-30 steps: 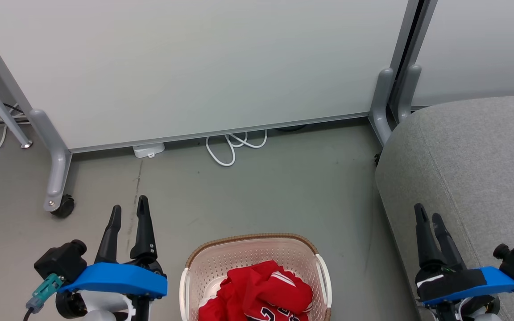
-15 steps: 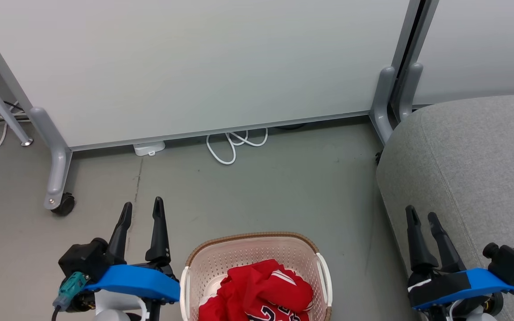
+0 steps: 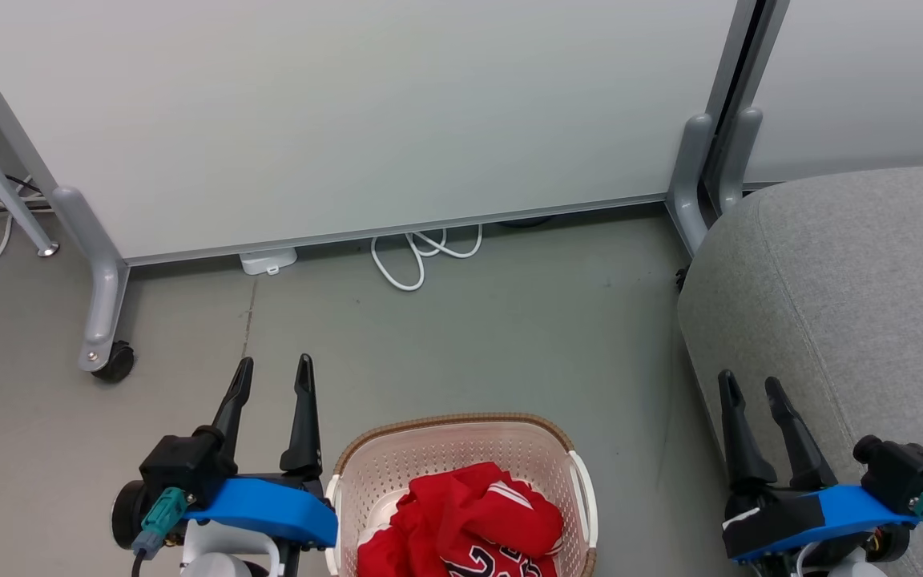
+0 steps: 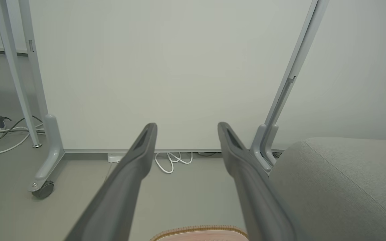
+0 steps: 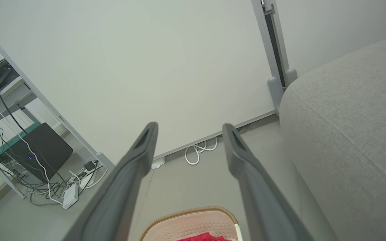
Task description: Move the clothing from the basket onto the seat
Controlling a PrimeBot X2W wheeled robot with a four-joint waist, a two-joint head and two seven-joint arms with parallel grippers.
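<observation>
The cream basket (image 3: pixel 461 426) with a brown woven rim stands on the floor at the bottom centre of the head view. Red clothing (image 3: pixel 473 521) lies bunched inside it, with white sleeve stripes and part of a black-and-white number showing. My left gripper (image 3: pixel 273 374) hangs open just left of the basket, nothing between its fingers. My right gripper (image 3: pixel 750 386) stands open at the lower right, over the left edge of the grey seat (image 3: pixel 854 272). The basket rim (image 4: pixel 199 230) peeks in below the left gripper (image 4: pixel 187 128). The right wrist view shows the right gripper (image 5: pixel 189 129), basket rim (image 5: pixel 188 212), clothing (image 5: pixel 206 237) and seat (image 5: pixel 350 113).
A pale partition panel (image 3: pixel 349 112) on grey wheeled feet (image 3: pixel 101 320) stands behind the basket. White cable loops (image 3: pixel 413 256) lie under its lower edge. More cables and a shelf with a black box (image 5: pixel 42 150) sit far left. Bare grey floor (image 3: pixel 469 336) lies between basket and panel.
My left gripper has moved right, closer to the basket. My right gripper has shifted slightly left and down. Both stay open. The clothing has not moved.
</observation>
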